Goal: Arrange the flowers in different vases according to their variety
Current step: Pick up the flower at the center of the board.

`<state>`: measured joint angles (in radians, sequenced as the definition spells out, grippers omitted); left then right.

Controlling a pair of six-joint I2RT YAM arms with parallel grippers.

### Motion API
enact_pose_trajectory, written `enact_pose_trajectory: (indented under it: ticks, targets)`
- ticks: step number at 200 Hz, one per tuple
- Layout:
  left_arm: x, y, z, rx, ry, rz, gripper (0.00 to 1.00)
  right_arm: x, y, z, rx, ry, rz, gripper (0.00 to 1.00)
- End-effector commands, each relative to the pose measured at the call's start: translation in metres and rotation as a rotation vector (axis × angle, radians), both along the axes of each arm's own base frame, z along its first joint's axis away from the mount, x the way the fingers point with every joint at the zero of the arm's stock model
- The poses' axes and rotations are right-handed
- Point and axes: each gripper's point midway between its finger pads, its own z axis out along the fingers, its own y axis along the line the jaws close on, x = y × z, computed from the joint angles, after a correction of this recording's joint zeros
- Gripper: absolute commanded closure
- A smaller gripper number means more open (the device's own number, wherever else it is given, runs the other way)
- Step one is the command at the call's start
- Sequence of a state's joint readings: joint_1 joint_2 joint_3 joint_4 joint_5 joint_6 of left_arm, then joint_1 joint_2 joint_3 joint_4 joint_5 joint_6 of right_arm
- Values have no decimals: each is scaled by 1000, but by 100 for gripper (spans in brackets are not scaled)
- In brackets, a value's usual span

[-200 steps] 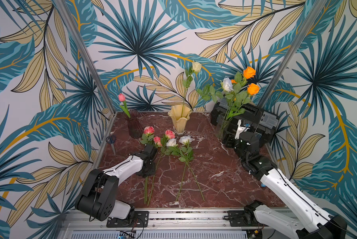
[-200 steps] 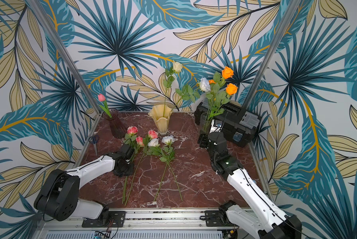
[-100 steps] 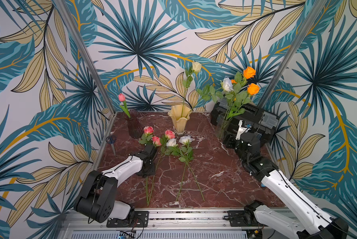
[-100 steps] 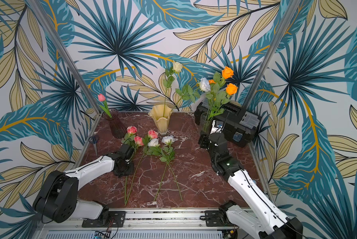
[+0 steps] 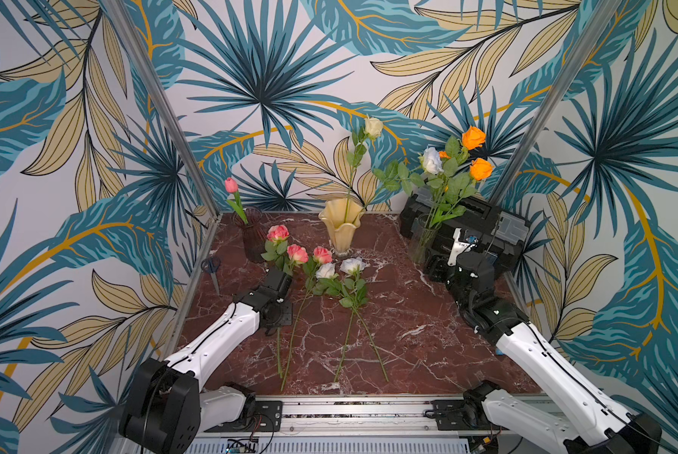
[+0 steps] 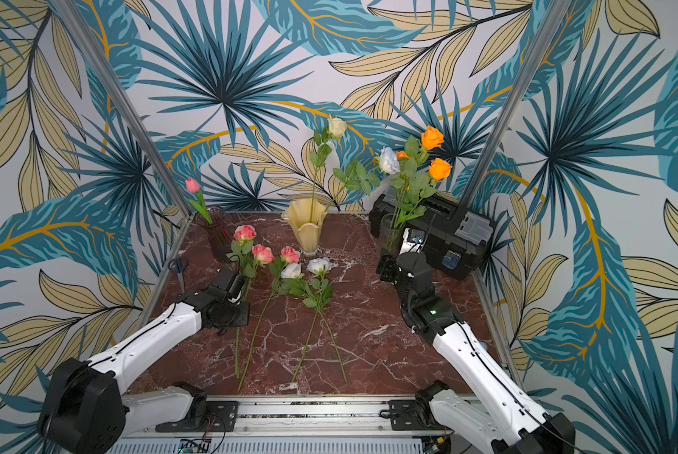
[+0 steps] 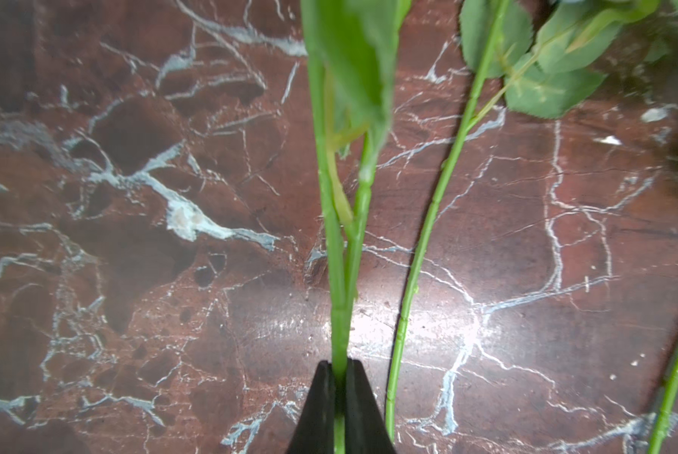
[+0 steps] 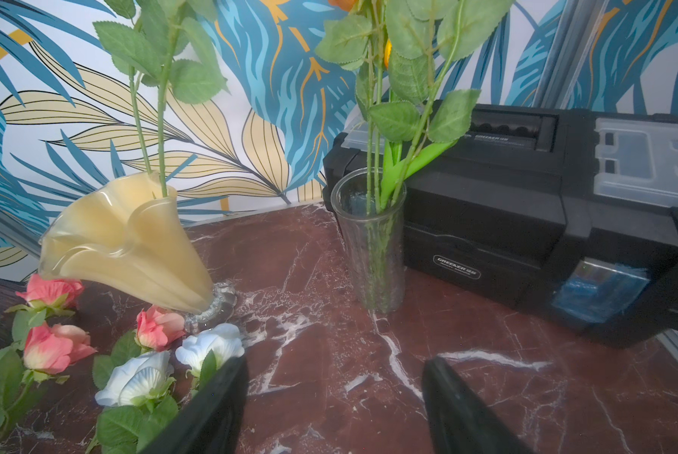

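The left gripper (image 7: 339, 377) is clamped mid-stem, just below the leaves, on the leftmost pink rose (image 5: 277, 233) at the left of the table (image 5: 408, 314), its thin stem probably light and springy, while the right gripper (image 8: 335, 365) stands apart and empty near the clear vase (image 8: 373, 251)

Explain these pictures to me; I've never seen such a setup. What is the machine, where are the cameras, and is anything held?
Two white robot arms are mounted at the front of a marble table, each ending in a two-fingered pincer. Two pictures look down from above; two come from cameras on the wrists. Pink roses and white roses lie on the table; behind stand a purple vase, a yellow vase and a clear vase, plus a toolbox and scissors. The left pincer is shut on a pink rose's stem; the right pincer is open, holding nothing.
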<state>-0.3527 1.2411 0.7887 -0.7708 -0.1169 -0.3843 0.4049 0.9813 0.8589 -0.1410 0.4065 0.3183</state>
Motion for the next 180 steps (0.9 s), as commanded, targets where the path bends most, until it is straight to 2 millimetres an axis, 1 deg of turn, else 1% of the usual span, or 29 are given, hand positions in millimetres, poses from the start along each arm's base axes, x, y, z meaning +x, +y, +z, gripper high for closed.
enact_pose_trajectory:
  ticks: [1, 10, 16, 33, 57, 81, 85, 102, 137, 154, 167, 180]
  targets:
    - [9, -5, 3, 11, -1, -40, 91, -3, 0, -7, 10, 9, -5, 26]
    - [8, -10, -1, -19, 8, -47, 90, -3, -1, -8, 10, 10, -6, 26]
    - [9, -12, -2, -28, 4, -49, 87, -3, 0, -8, 9, 11, -5, 26]
    - [12, -12, -4, -30, -1, -38, 85, -4, -1, -8, 9, 10, -5, 26]
    - [15, -10, -8, -7, 6, -30, 76, -5, -2, -7, 0, 9, -7, 26]
    - [15, -10, -10, 1, 19, -38, 75, -6, -3, -7, -1, 6, -9, 26]
    - [17, -5, -10, 28, 19, -27, 75, -6, -4, -7, -2, 6, -10, 26]
    - [19, -2, -14, 51, 27, -22, 75, -7, -3, -7, 3, 4, -9, 26]
    - [35, 4, -11, 98, -19, 8, 74, -6, -2, -9, 6, 7, -7, 26]
    - [45, 7, -9, 106, -39, 29, 69, -7, -3, -9, 5, 9, -6, 26]
    - [52, 8, -9, 104, -45, 37, 63, -7, -3, -9, 2, 9, -6, 26]
    - [58, 8, -13, 98, -32, 35, 62, -8, -4, -9, -3, 9, -10, 26]
